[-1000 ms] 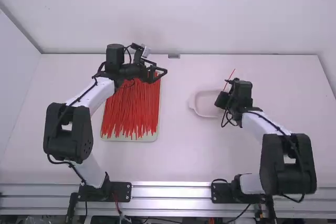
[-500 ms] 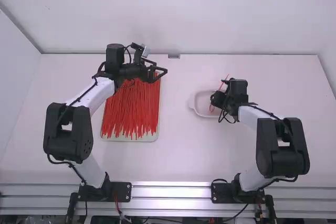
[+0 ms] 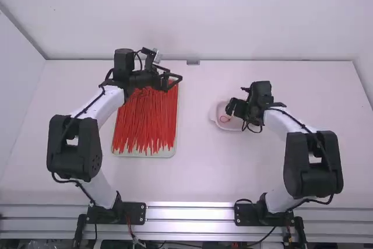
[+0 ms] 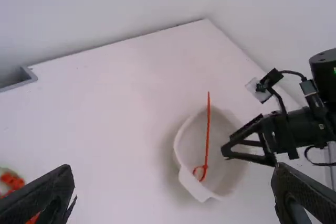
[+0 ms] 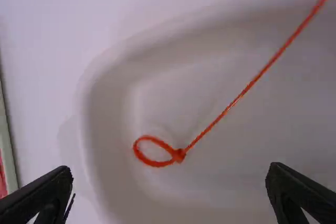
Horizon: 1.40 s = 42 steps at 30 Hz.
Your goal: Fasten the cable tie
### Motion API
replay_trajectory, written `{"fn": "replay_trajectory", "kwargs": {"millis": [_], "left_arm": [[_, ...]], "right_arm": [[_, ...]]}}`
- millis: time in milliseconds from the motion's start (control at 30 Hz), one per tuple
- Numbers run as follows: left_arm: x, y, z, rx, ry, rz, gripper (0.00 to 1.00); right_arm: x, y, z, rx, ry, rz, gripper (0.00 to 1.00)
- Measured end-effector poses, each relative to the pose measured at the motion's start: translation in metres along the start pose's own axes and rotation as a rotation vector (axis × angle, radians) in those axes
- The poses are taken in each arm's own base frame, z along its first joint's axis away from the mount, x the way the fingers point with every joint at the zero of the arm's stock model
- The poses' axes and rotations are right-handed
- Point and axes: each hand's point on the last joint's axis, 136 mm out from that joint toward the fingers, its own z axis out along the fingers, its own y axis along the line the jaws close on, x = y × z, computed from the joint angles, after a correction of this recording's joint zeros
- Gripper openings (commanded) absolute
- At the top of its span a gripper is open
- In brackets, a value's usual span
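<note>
White table [image 3: 303,86] under me, and this one looks finished: the cable tie [image 5: 180,155] lies looped shut in the small dish [image 3: 214,115], my right gripper [image 3: 232,108] just above it, spread and empty, my left gripper [image 3: 169,80] spread over the tray [image 3: 143,154] of spare ties [image 3: 145,121]

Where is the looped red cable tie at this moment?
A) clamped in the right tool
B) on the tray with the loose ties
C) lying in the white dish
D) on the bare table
C: the cable tie rests with its loop on the floor of the white dish, and the right tool stands open above, not touching it.
</note>
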Motion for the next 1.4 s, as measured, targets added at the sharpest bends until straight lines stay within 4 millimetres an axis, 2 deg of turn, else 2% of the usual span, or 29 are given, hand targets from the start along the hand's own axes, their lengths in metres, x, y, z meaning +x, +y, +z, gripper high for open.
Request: {"fn": "replay_trajectory", "kwargs": {"millis": [67, 200, 300, 500, 1100, 1400], "left_arm": [[-0.003, 0.010, -0.018, -0.039, -0.008, -0.032, 0.99], [-0.015, 0.015, -0.046, -0.087, -0.039, -0.045, 0.99], [-0.019, 0.016, -0.053, -0.100, -0.049, -0.052, 0.99], [-0.015, 0.015, -0.053, -0.099, -0.038, -0.116, 0.99], [-0.009, 0.015, -0.053, -0.099, -0.020, -0.171, 0.99], [-0.005, 0.015, -0.053, -0.100, -0.009, -0.192, 0.99]], "right_arm": [[-0.001, 0.011, -0.011, -0.007, 0.004, -0.030, 0.98], [-0.008, 0.030, -0.033, -0.037, -0.042, -0.076, 0.98], [-0.011, 0.039, -0.047, -0.051, -0.068, -0.096, 0.98], [-0.008, 0.042, -0.061, -0.054, -0.077, -0.098, 0.98], [0.002, 0.037, -0.061, -0.037, -0.033, -0.085, 0.98], [0.005, 0.043, -0.061, -0.073, -0.019, -0.086, 0.98]]}}
